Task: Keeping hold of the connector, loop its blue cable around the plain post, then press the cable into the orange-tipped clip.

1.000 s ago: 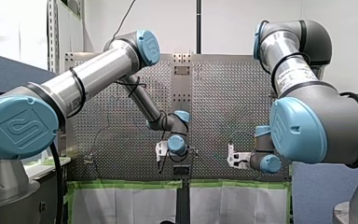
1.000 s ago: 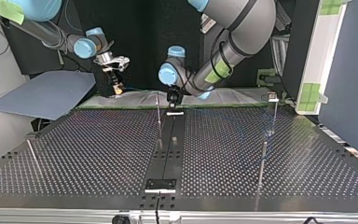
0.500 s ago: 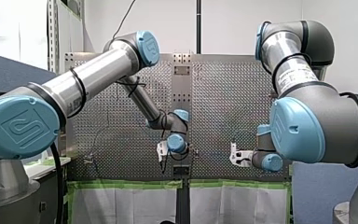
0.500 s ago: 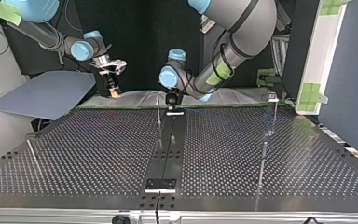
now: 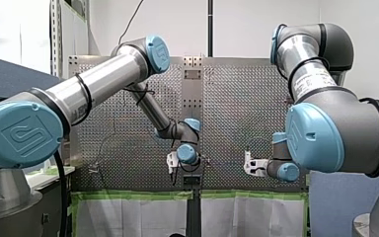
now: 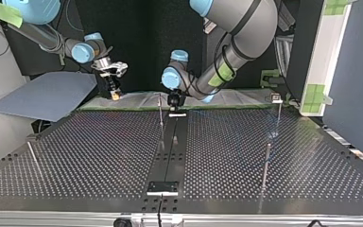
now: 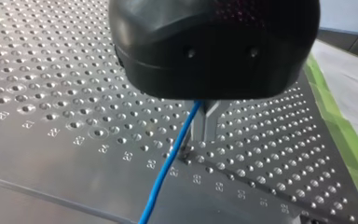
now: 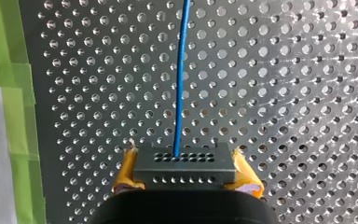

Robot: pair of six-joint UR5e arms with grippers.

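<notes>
Connector [image 8: 185,163] w/ blue cable [image 8: 180,84] in R pincer [image 8: 185,171]: wrist view only.

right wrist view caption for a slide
My right gripper holds the connector, blue cable leading ahead over the perforated table.

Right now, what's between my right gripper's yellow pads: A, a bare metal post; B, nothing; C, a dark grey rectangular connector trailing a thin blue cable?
C: in the right wrist view the yellow pads of my right gripper press the dark grey rectangular connector, its thin blue cable running ahead.
</notes>
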